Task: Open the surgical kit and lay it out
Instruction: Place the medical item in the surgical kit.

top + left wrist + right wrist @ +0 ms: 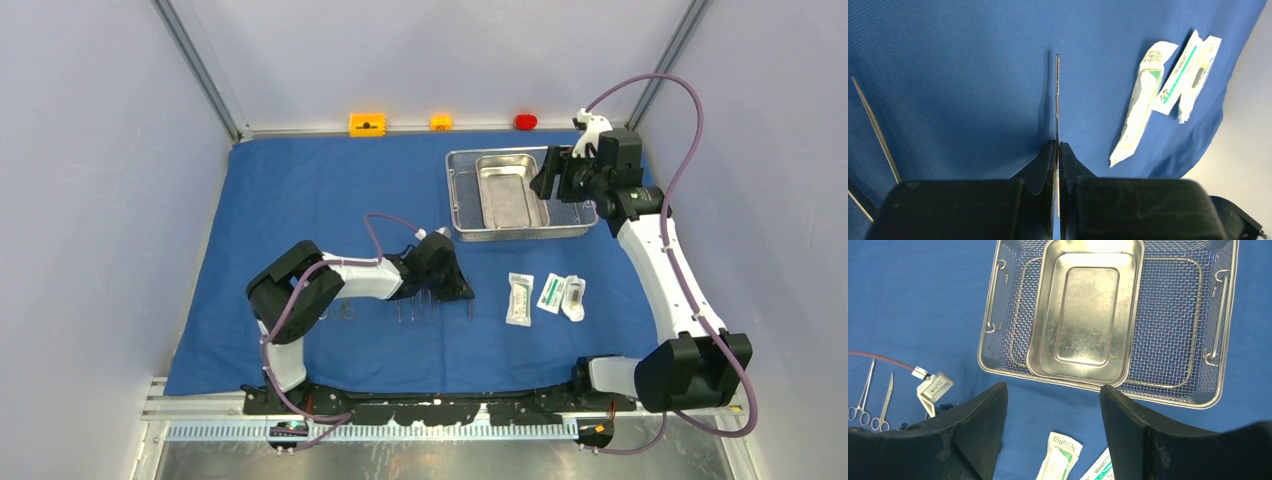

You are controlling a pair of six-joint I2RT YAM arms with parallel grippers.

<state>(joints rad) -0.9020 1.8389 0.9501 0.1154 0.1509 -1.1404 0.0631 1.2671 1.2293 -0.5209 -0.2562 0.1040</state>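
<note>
Toward the far right of the spread blue cloth wrap (300, 190) sits the silver wire-mesh basket (520, 236). The smaller steel tray (510, 190) lies inside it, filling its left half. Above the basket's right end hovers the right hand (553, 178), released, its fingers standing well apart with nothing between them. Near the middle of the cloth, the left hand (1057, 146) is clenched on a slim metal instrument (1057, 90). It is seen edge-on, and its tip reaches out low over the cloth. Three small white packets (551, 292) lie side by side on the cloth just right of that hand, two of them overlapping. Two ring-handled instruments (342, 312) rest on the cloth beside the left arm, and several other thin ones lie left of the clenched hand.
</note>
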